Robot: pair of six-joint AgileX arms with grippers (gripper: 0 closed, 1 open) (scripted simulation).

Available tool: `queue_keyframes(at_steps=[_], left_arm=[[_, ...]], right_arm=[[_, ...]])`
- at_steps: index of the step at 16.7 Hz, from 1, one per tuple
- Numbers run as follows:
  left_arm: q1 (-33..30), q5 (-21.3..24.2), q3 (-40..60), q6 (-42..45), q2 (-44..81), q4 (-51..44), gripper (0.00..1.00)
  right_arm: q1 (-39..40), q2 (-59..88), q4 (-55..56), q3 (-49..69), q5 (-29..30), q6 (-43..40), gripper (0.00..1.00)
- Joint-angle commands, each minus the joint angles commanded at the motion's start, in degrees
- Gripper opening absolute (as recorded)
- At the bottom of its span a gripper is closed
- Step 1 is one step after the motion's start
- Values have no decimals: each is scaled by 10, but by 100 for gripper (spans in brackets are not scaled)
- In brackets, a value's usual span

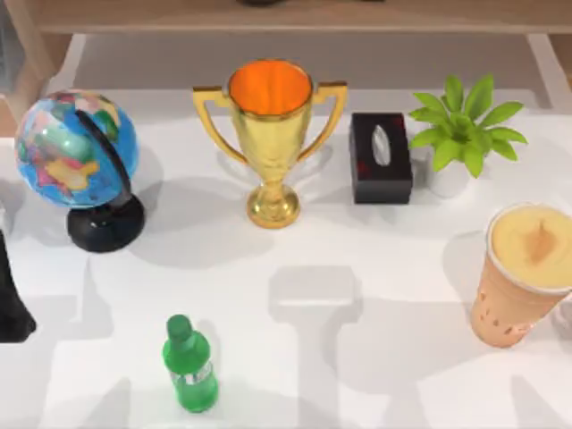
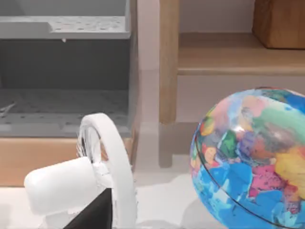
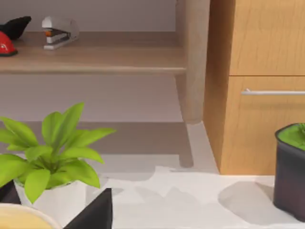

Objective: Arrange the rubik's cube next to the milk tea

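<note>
Standing at the frame's right edge: milk tea, full of creamy drink
Left arm at left edge; grip of either pincer cannot be told

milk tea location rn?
Top view: the milk tea stands at the table's right edge, in front of the potted plant and right of the tissue box.
</note>
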Motion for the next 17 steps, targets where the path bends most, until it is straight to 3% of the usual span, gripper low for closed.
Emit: queue_keyframes(at_steps=[7,17], left_arm=[[0,0,0,0,0,0,100],[0,0,0,0,0,0,100]], right_arm=[[27,92,8,91,29,1,100],[148,615,46,570,158,6,100]])
